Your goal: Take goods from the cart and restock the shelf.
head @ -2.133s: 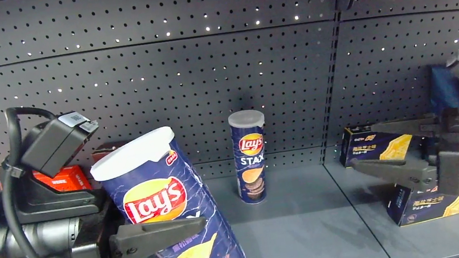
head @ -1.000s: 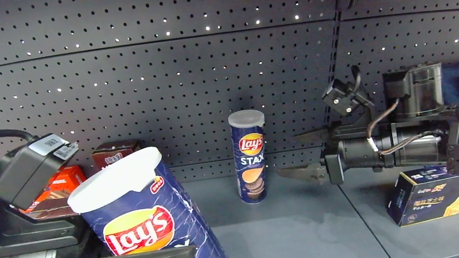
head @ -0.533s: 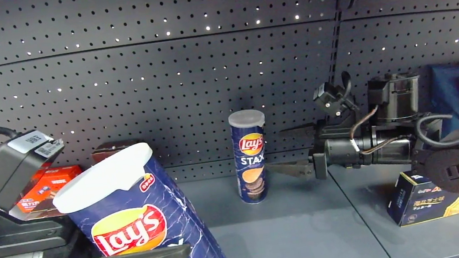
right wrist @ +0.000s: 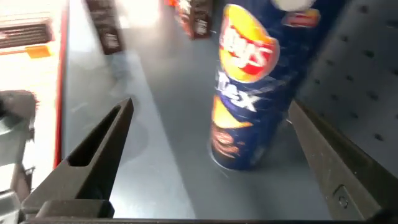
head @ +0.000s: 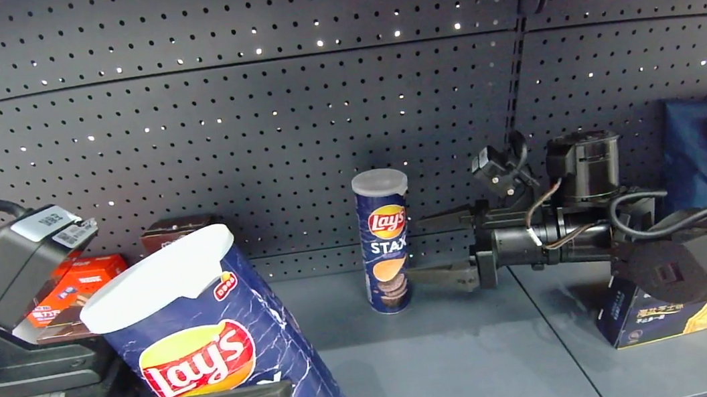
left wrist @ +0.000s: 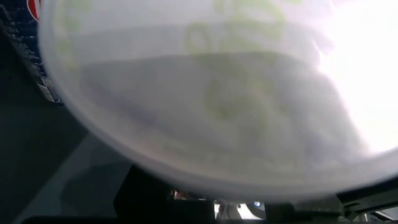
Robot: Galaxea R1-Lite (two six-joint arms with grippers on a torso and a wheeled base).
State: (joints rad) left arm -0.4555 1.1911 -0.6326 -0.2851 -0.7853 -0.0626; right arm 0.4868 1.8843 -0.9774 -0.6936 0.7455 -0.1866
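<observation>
right gripper (right wrist: 210, 106): jaws spread wide. one dark blue chip can (right wrist: 245, 93) stands upright on the grey shelf (right wrist: 155, 162), in line with the gap between the jaws, close to the perforated back panel (right wrist: 367, 68). dark boxes (right wrist: 196, 15) stand farther along the shelf, blurred.

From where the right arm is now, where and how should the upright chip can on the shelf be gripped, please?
Grip the upright can around its mid-body, coming level from the robot's right, where the open right gripper sits. It is a tall, narrow cylinder standing near the pegboard, so one finger goes in front, one behind; a high grip might tip it.
</observation>
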